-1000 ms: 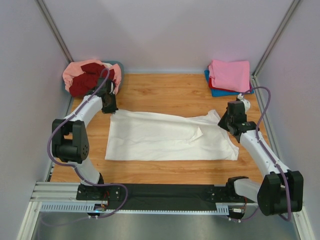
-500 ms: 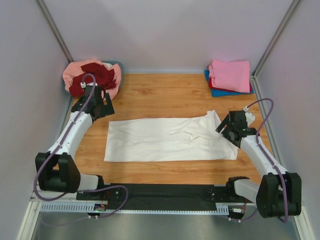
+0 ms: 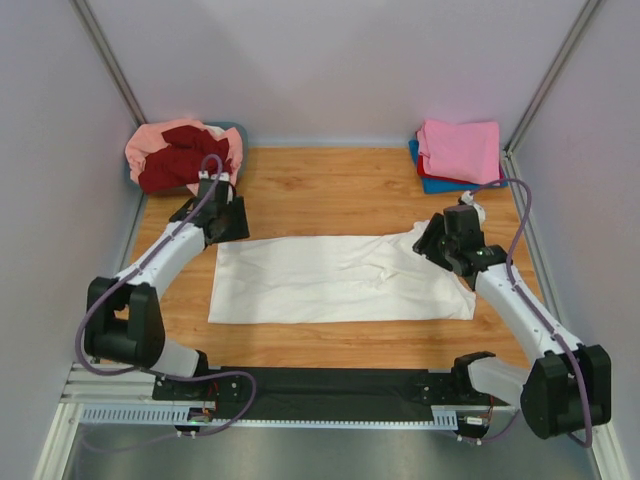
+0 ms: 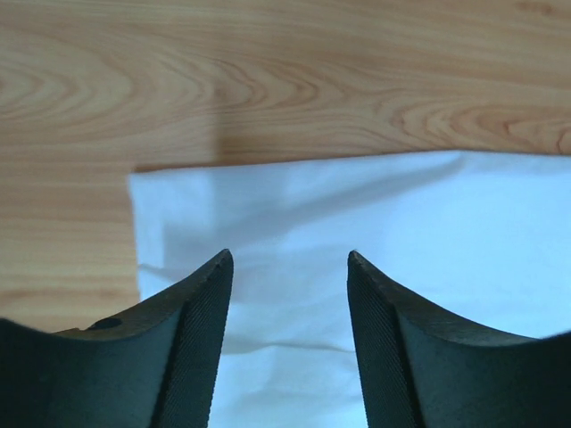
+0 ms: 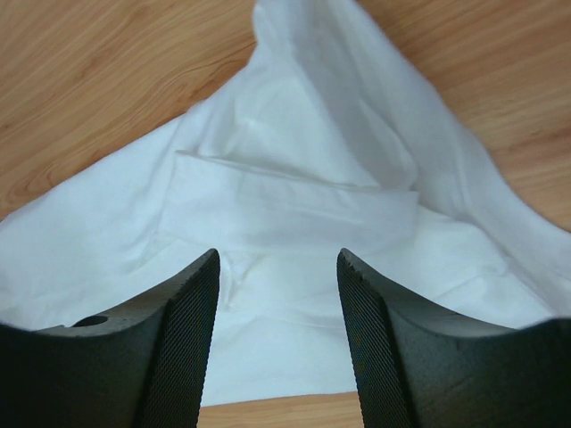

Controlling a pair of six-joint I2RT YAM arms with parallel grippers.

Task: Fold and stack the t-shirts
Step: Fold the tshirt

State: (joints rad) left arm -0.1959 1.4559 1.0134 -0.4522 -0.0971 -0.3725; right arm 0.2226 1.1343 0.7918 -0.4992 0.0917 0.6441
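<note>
jaws apart over far corners of off-white t-shirt (image 3: 340, 285)

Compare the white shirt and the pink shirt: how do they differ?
The white shirt lies spread as a long band across mid-table. The pink shirt is folded compact at the far right corner. The white shirt rests on bare wood, while the pink shirt tops a stack over a blue shirt. The left gripper and right gripper, both open, are at the white shirt's ends, with neither near the pink shirt. Both shirts show plain colour.

Left hand (image 4: 288, 267) and right hand (image 5: 278, 263) hover low, both spread apart, holding nothing.
</note>
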